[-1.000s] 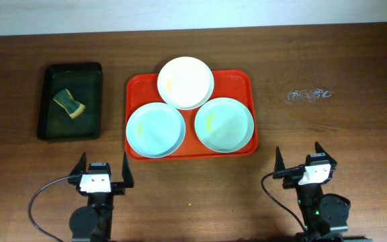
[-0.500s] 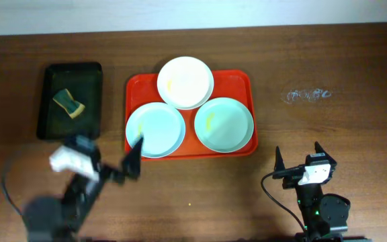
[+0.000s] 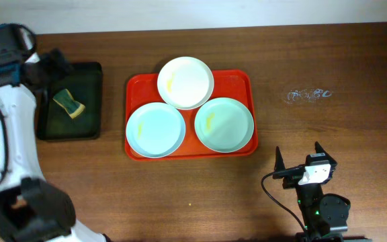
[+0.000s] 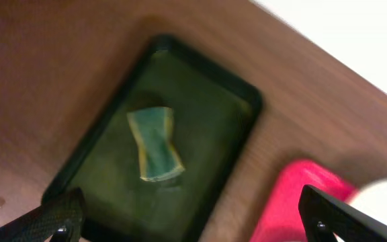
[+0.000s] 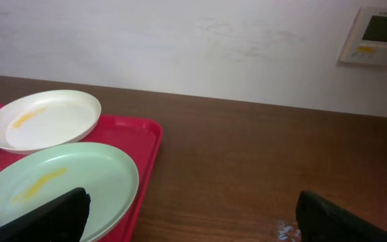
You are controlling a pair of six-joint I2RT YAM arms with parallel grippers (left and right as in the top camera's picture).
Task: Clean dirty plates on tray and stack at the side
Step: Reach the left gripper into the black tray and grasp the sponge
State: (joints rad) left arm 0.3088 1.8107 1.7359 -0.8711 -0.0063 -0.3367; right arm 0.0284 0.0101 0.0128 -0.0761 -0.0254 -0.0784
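Since a second ago my left arm has swung from its rest at the near edge out to the far left corner of the table, while the right arm and every plate have stayed put. From overhead, my left gripper (image 3: 49, 64) hovers over the far rim of the black tray (image 3: 69, 137), jaws spread and holding nothing, with the sponge (image 3: 68, 103) lying loose inside it. The red tray (image 3: 237, 81) sits mid-table carrying all three plates: the white plate (image 3: 185, 82) at the back, the left mint plate (image 3: 155, 130) and the right mint plate (image 3: 224, 124) in front, none stacked yet. My right gripper (image 3: 299, 158) is parked near the front edge, released and empty. Through the left wrist, the left gripper (image 4: 190, 218) looks down on the sponge (image 4: 154, 144), which lies off to the left of the gap. I judge I should shift left to centre it, turn to pinch its narrow waist, and descend without clipping the black tray (image 4: 247, 94). Through the right wrist, the right gripper (image 5: 193, 215) faces the bare table right of the red tray (image 5: 150, 131); yellow smears show on the white plate (image 5: 42, 119) and the right mint plate (image 5: 52, 185).
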